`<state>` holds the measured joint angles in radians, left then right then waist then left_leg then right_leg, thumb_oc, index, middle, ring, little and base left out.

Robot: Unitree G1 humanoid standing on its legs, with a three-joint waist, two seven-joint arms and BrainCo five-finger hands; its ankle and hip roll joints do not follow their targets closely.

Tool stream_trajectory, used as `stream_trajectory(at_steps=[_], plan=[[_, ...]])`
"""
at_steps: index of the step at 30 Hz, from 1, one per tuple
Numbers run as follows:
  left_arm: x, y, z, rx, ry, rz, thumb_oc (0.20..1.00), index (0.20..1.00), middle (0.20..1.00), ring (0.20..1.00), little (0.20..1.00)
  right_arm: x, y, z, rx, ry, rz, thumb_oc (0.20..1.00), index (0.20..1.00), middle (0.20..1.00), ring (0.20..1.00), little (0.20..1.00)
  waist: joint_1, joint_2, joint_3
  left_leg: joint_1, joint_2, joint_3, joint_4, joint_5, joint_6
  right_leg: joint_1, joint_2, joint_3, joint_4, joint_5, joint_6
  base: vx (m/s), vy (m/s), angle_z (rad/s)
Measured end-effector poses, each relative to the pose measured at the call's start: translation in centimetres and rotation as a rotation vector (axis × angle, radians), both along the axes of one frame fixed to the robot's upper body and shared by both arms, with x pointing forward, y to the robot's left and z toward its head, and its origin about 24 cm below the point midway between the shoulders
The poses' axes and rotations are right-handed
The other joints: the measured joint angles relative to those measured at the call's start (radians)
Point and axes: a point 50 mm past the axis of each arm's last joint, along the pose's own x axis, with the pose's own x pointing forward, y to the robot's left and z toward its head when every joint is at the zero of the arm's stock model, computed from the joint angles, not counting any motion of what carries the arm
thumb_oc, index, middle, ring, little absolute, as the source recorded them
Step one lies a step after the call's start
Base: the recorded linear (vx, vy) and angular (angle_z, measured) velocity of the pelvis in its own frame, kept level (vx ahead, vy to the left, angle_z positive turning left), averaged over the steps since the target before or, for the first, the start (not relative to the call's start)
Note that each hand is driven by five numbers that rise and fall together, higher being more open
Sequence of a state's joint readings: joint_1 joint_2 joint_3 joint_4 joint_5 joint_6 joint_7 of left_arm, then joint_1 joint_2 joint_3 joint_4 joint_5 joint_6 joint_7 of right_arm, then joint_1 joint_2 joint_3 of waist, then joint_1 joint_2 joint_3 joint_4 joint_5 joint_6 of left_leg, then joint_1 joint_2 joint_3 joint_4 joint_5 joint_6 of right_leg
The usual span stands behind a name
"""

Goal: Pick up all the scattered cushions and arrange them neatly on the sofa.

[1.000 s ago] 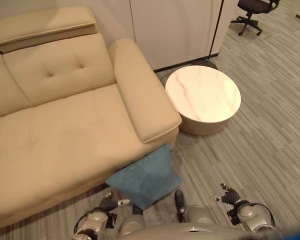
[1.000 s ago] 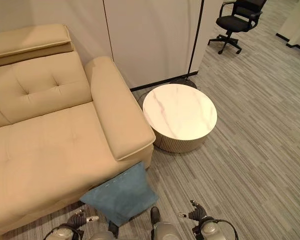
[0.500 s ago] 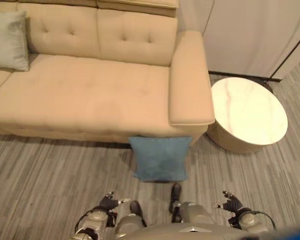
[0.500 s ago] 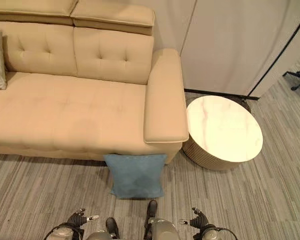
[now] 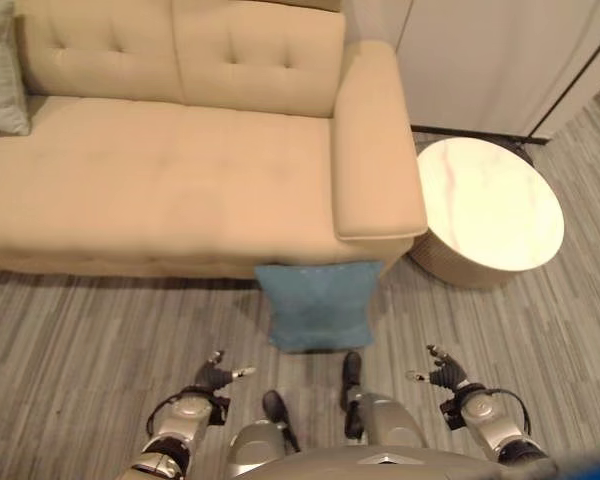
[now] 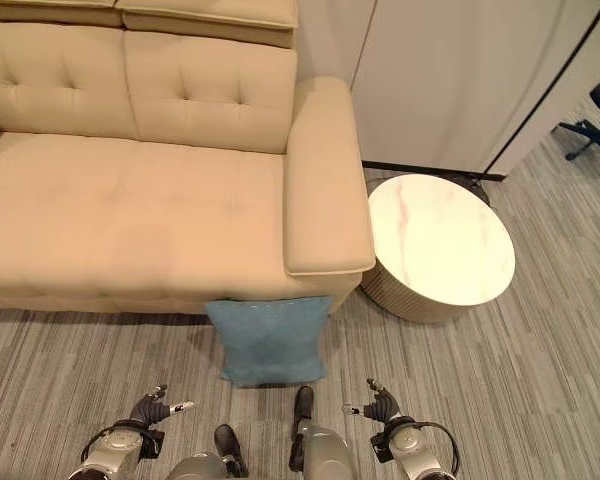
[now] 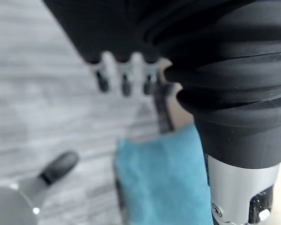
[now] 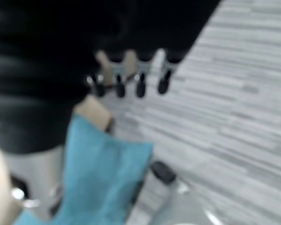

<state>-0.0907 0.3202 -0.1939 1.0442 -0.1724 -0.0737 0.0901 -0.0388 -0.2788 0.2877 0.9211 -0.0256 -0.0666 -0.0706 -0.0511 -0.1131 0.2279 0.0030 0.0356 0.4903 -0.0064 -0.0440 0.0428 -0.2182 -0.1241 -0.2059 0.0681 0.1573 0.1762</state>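
While the blue cushion (image 5: 315,305) leans on the floor against the sofa (image 5: 180,180) front, just below the armrest, both hands hang low and apart from it. Left robot hand (image 5: 216,376) and right robot hand (image 5: 441,371) look relaxed, fingers spread, holding nothing, though the wrist views are soft. Best move: crouch square to it, bring both hands in on opposite edges, squeeze evenly, lift clear of the seat edge. Grey cushion (image 5: 0,70) already sits at the far left.

a round white marble-topped side table (image 6: 441,238) stands on grey striped carpet (image 6: 540,380). a black office chair (image 6: 598,118) sits well beyond the table.
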Motion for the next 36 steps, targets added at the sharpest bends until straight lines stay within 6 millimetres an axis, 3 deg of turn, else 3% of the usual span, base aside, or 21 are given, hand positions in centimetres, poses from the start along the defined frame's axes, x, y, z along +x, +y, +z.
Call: stream_trajectory(at_steps=[2, 4, 7, 12, 13, 15, 17, 21, 22, 24, 26, 27, 28, 30, 33, 36], plan=[[-1.0, 0.3, -0.4, 0.010, 0.030, 0.005, 1.000, 1.000, 1.000, 1.000, 1.000, -0.2, 0.1, -0.1, 0.000, 0.005, 0.004, 1.000, 1.000, 1.000, 1.000, 1.000, 0.000, -0.015, -0.009, 0.022, -0.007, 0.015, -0.021, 0.007, -0.015, -0.026, -0.011, -0.012, 0.071, -0.095, -0.023, 0.14, -0.043, -0.16], [-2.6, 0.5, -1.2, 0.013, 0.094, 0.024, 1.000, 1.000, 1.000, 1.000, 1.000, 0.1, 0.0, 0.0, 0.000, -0.003, 0.000, 1.000, 1.000, 1.000, 1.000, 1.000, -0.002, -0.006, -0.012, 0.045, 0.003, 0.017, -0.036, 0.031, -0.033, -0.001, -0.008, -0.059, 0.050, -0.098, -0.043, 0.07, -0.114, -0.10], [-3.6, 0.4, -1.6, 0.011, 0.126, 0.027, 1.000, 1.000, 1.000, 1.000, 1.000, -0.4, -0.4, 0.0, -0.009, 0.007, -0.002, 1.000, 1.000, 1.000, 1.000, 1.000, -0.009, 0.024, -0.018, 0.050, 0.022, -0.013, -0.014, 0.027, -0.038, 0.039, 0.014, -0.062, 0.036, -0.098, -0.089, 0.06, -0.096, 0.15], [-2.7, -1.0, -1.7, -0.011, 0.109, -0.011, 1.000, 1.000, 1.000, 1.000, 1.000, -1.3, -2.2, 0.0, -0.056, 0.027, -0.005, 1.000, 1.000, 1.000, 1.000, 1.000, -0.012, 0.073, -0.039, 0.028, 0.064, -0.091, 0.075, 0.011, -0.063, 0.108, 0.034, -0.104, 0.003, -0.129, -0.126, 0.03, -0.137, 0.31], [-2.7, -1.1, -1.7, -0.014, 0.107, -0.010, 1.000, 1.000, 1.000, 1.000, 1.000, -0.7, -2.5, 0.3, -0.066, 0.013, -0.002, 1.000, 1.000, 1.000, 1.000, 1.000, 0.000, 0.085, -0.044, 0.010, 0.078, -0.122, 0.117, 0.002, -0.080, 0.107, 0.043, -0.113, 0.006, -0.136, -0.134, 0.01, -0.064, 0.21], [-2.3, -1.2, -1.6, -0.016, 0.102, -0.018, 1.000, 1.000, 1.000, 1.000, 1.000, -1.0, -2.8, 0.3, -0.076, 0.022, -0.004, 1.000, 1.000, 1.000, 1.000, 1.000, 0.015, 0.072, -0.046, -0.032, 0.088, -0.199, 0.199, 0.014, -0.120, 0.125, 0.047, -0.108, -0.010, -0.142, -0.143, 0.01, -0.002, 0.12], [-2.9, -1.8, -2.0, -0.031, 0.121, -0.020, 1.000, 1.000, 1.000, 1.000, 1.000, -1.0, -3.8, 0.5, -0.103, 0.021, -0.008, 1.000, 1.000, 1.000, 1.000, 1.000, 0.010, 0.081, -0.058, -0.035, 0.101, -0.198, 0.141, 0.022, -0.137, 0.120, 0.054, -0.115, -0.018, -0.144, -0.145, 0.05, 0.048, 0.21], [-3.3, -2.0, -2.2, -0.032, 0.136, -0.027, 1.000, 1.000, 1.000, 1.000, 1.000, -1.0, -3.9, 0.6, -0.109, 0.020, -0.008, 1.000, 1.000, 1.000, 1.000, 1.000, 0.005, 0.076, -0.057, -0.035, 0.082, -0.235, 0.074, 0.018, -0.132, 0.084, 0.061, -0.106, -0.013, -0.143, -0.144, 0.05, 0.061, -0.12], [-3.3, -2.1, -2.2, -0.033, 0.137, -0.027, 1.000, 1.000, 1.000, 1.000, 1.000, -1.1, -4.0, 0.5, -0.110, 0.023, -0.009, 1.000, 1.000, 1.000, 1.000, 1.000, -0.003, 0.080, -0.059, -0.033, 0.085, -0.231, 0.069, 0.007, -0.125, 0.078, 0.071, -0.106, -0.017, -0.141, -0.140, 0.04, 0.135, -0.22], [-3.2, -1.5, -2.0, -0.020, 0.134, -0.027, 1.000, 1.000, 1.000, 1.000, 1.000, -1.5, -3.2, 0.1, -0.087, 0.037, -0.008, 1.000, 1.000, 1.000, 1.000, 1.000, -0.008, 0.045, -0.050, -0.022, 0.067, -0.220, 0.030, 0.025, -0.094, 0.047, 0.068, -0.065, -0.021, -0.130, -0.116, 0.04, 0.174, -0.58], [-3.5, -1.6, -2.2, -0.023, 0.140, -0.026, 1.000, 1.000, 1.000, 1.000, 1.000, -1.6, -3.2, 0.1, -0.088, 0.043, -0.011, 1.000, 1.000, 1.000, 1.000, 1.000, -0.009, 0.059, -0.043, -0.031, 0.079, -0.205, 0.026, 0.033, -0.076, 0.028, 0.069, -0.065, 0.025, -0.129, -0.130, 0.02, 0.141, -0.30], [-3.4, -1.4, -2.1, -0.019, 0.137, -0.028, 1.000, 1.000, 1.000, 1.000, 1.000, -2.3, -2.9, -0.4, -0.080, 0.071, -0.016, 1.000, 1.000, 1.000, 1.000, 1.000, -0.014, 0.029, -0.056, -0.038, 0.054, -0.194, 0.031, 0.033, -0.076, 0.005, 0.018, -0.041, 0.133, -0.184, -0.094, -0.01, 0.090, -0.08], [-3.1, -1.3, -1.9, -0.016, 0.128, -0.030, 1.000, 1.000, 1.000, 1.000, 1.000, -2.0, -2.7, -0.3, -0.077, 0.064, -0.017, 1.000, 1.000, 1.000, 1.000, 1.000, -0.009, 0.017, -0.060, -0.040, 0.040, -0.184, 0.034, 0.034, -0.073, -0.004, 0.020, -0.024, 0.126, -0.179, -0.120, -0.01, 0.081, -0.17], [-3.1, -1.2, -1.9, -0.019, 0.130, -0.029, 1.000, 1.000, 1.000, 1.000, 1.000, -0.8, -2.5, 0.2, -0.072, 0.024, -0.008, 1.000, 1.000, 1.000, 1.000, 1.000, -0.009, 0.035, -0.048, -0.042, 0.042, -0.169, 0.028, 0.038, -0.068, -0.002, 0.017, -0.014, 0.103, -0.157, -0.094, -0.01, 0.126, -0.22], [-2.2, -1.2, -1.4, -0.019, 0.090, -0.031, 1.000, 1.000, 1.000, 1.000, 1.000, -0.7, -2.2, 0.2, -0.066, 0.023, -0.006, 1.000, 1.000, 1.000, 1.000, 1.000, 0.000, 0.055, -0.034, -0.055, 0.026, -0.169, 0.029, 0.038, -0.062, -0.011, 0.001, -0.013, 0.104, -0.152, -0.092, -0.02, 0.077, 0.05], [-0.7, -1.1, -0.6, -0.013, 0.027, -0.021, 1.000, 1.000, 1.000, 1.000, 1.000, 0.0, -1.7, 0.4, -0.054, 0.001, 0.006, 1.000, 1.000, 1.000, 1.000, 1.000, 0.012, 0.051, -0.005, -0.070, 0.020, -0.171, 0.031, 0.041, -0.060, -0.023, -0.009, -0.016, 0.106, -0.149, -0.090, -0.06, 0.023, 0.07]])
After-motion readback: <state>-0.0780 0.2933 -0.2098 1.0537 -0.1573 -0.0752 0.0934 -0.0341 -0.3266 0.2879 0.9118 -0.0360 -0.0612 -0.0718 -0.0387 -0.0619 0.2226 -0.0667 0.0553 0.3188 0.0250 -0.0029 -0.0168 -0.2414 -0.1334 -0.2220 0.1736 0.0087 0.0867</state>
